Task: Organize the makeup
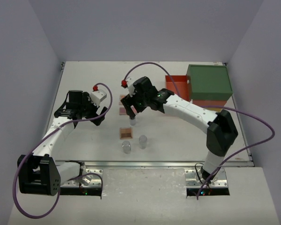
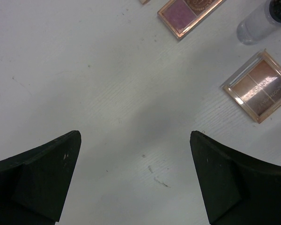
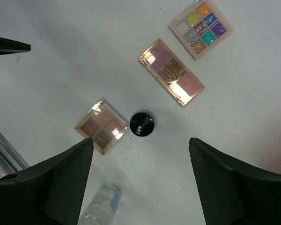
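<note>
Bare desk (image 2: pixel 107 79) before the left claw (image 2: pixel 135 140); pink palette (image 2: pixel 185 14) blocks 1 o'clock; brown palette (image 2: pixel 257 86) 2 o'clock.

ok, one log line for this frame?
left gripper: open, empty | right gripper: open, above black-capped bottle, not gripped | brown palette: flat beside bottle

The white table (image 1: pixel 178 136) carries a brown palette (image 3: pixel 101 126), a pink palette (image 3: pixel 171 71) and a multicoloured palette (image 3: pixel 200 28). A black-capped bottle (image 3: pixel 142 123) stands just beside the brown palette. One clear jar (image 1: pixel 126 147) and a second jar (image 1: pixel 143 141) sit near the front edge, and a green-topped box (image 1: pixel 208 82) stands far right.
</note>
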Available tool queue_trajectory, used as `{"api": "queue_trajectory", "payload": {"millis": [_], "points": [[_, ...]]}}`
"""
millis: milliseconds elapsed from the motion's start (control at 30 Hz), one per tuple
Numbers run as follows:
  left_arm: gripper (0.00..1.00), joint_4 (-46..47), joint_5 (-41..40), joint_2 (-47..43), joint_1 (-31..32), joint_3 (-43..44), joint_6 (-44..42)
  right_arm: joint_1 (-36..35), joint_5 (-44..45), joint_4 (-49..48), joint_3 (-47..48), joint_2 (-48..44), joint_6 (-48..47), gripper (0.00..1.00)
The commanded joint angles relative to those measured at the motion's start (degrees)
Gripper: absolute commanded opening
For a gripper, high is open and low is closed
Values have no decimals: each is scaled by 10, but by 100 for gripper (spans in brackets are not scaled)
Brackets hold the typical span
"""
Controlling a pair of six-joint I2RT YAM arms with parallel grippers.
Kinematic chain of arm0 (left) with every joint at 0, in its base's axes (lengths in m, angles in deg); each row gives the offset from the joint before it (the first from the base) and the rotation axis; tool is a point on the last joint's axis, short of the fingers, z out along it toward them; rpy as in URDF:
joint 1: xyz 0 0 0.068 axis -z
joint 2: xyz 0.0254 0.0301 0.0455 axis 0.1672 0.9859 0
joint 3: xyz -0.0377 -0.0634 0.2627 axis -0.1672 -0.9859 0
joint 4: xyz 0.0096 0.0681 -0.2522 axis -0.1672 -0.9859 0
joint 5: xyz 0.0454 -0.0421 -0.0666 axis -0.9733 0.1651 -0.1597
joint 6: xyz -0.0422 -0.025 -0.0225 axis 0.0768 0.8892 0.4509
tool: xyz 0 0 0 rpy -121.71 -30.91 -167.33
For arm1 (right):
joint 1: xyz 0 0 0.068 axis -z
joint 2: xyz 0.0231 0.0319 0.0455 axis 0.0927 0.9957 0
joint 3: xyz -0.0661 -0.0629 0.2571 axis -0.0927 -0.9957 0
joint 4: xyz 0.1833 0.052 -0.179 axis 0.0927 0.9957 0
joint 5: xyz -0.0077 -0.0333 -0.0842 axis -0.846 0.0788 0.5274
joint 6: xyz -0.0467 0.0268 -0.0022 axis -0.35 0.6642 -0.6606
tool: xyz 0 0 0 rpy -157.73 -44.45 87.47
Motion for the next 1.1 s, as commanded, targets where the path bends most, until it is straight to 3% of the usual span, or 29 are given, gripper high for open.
{"api": "queue_trajectory", "payload": {"millis": [0, 233, 433, 767, 900, 1000, 1067], "points": [[100, 24, 1, -18, -10, -9, -1, -22, 10, 20, 60, 78, 35, 78], [100, 30, 0, -15, -10, -22, -8, -48, 114, 38, 97, 135, 35, 73], [100, 37, 3, -3, -10, -21, -7, -53, 129, 55, 114, 178, 33, 71], [100, 35, 5, -4, -27, -21, -10, -53, 128, 69, 122, 194, 27, 58], [100, 34, 6, -4, -29, -20, -10, -53, 117, 70, 121, 195, 27, 42], [100, 33, 6, -4, -30, -19, -11, -53, 106, 70, 120, 192, 27, 17], [100, 32, 6, -5, -30, -18, -12, -53, 106, 69, 116, 185, 27, 6]]}}
